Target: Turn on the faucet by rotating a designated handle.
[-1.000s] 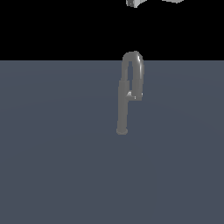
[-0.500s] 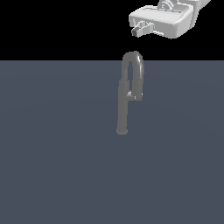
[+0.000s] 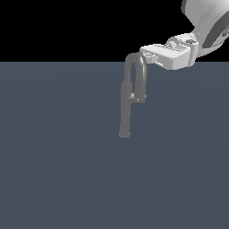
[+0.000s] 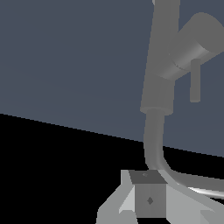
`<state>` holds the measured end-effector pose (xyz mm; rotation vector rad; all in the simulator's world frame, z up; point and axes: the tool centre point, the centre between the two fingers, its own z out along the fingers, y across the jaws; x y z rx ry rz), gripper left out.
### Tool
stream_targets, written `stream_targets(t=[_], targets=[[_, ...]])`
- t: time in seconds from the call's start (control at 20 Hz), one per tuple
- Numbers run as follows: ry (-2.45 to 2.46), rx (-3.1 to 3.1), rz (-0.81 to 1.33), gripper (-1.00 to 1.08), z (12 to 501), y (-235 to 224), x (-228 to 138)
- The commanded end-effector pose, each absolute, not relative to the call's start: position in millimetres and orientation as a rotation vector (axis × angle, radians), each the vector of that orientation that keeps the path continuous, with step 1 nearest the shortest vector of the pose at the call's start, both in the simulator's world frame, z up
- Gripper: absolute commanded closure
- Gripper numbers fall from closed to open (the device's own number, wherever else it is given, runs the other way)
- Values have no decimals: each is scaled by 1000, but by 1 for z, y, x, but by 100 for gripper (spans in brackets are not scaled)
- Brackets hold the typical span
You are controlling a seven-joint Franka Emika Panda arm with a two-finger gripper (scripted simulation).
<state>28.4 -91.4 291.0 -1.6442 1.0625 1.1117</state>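
Observation:
The dull-grey faucet [image 3: 126, 100] stands upright on the flat surface, its gooseneck arching over towards the exterior view's right. The handle [image 3: 133, 95] is a small stub on the post at mid-height. My white gripper [image 3: 148, 57] hangs at the top of the gooseneck's arch, on its right side in the exterior view, far above the handle. Its jaws are shut and hold nothing. In the wrist view the faucet post [image 4: 159, 65] and the handle [image 4: 195, 65] lie ahead. The curved spout runs close by one dark fingertip pad [image 4: 149, 200].
A plain dark grey-blue surface [image 3: 58, 170] stretches all around the faucet. The white arm [image 3: 210, 22] enters from the upper right of the exterior view.
The gripper has come down from the top edge of the exterior view to the top of the gooseneck. The faucet and handle have not moved.

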Motion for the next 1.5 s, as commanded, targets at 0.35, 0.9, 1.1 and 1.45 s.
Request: stream_targets(t=[0.35, 0.9, 1.1, 1.45], targets=[[1156, -1342, 1216, 108, 230, -95, 35], [1180, -1250, 1243, 108, 212, -92, 34], [1180, -1250, 1243, 108, 214, -93, 29], [1180, -1250, 1243, 108, 224, -94, 11]])
